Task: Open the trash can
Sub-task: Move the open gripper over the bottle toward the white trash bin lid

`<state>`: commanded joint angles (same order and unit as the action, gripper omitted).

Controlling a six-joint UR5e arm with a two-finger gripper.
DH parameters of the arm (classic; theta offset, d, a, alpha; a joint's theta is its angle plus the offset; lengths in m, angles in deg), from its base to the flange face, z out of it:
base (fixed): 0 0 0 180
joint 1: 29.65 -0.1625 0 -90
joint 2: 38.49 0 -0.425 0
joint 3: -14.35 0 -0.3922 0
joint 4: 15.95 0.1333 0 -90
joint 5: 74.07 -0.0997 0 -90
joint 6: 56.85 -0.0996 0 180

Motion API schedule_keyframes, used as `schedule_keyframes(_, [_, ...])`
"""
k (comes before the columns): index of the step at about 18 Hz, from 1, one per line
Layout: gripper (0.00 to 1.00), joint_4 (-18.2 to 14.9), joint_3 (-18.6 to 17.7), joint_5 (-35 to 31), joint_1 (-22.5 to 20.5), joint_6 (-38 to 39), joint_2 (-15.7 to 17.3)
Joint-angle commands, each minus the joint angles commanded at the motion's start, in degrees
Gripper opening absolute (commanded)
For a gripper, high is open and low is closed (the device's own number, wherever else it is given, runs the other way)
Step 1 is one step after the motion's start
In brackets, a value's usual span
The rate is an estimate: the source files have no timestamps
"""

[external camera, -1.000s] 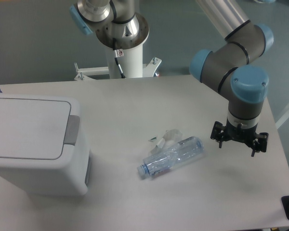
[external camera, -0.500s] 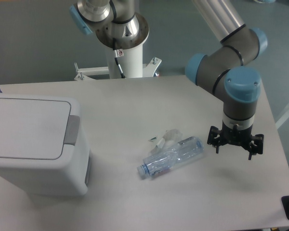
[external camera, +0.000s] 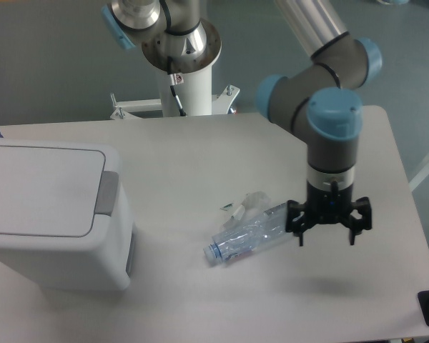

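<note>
1. Pincer hanging in the air above the table, fingers spread wide, holding nothing.
2. Pointing down at a slant from the grey and blue arm, probably just on the way across, not reaching for anything yet.
3. Right next to it, toward the left: a squashed clear bottle lying on its side, blue cap toward the front, with a scrap of crumpled plastic along its back side. Not touching the bottle; well above and just right of its end.
4. Far off at the left edge: the trash can, big and white, lid flat and shut, grey push strip on the side facing the pincer.
5. Compared with a second ago: moved left, from out over the right side of the table to beside the bottle's end. Bottle and trash can in the same spots.
6. Not opened yet; a long way still to go to the grey strip.
</note>
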<state>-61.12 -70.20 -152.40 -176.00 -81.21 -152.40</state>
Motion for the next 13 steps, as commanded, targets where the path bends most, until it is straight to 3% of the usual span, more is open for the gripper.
schedule_keyframes(4, [1.0,-0.1,0.4,4.6,3.6,0.5,3.8])
schedule_keyframes(9, [1.0,-0.4,-0.6,10.7,6.1,7.6,8.7])
schedule_keyframes(13, [1.0,-0.5,-3.5,12.5,9.3,9.7,13.4])
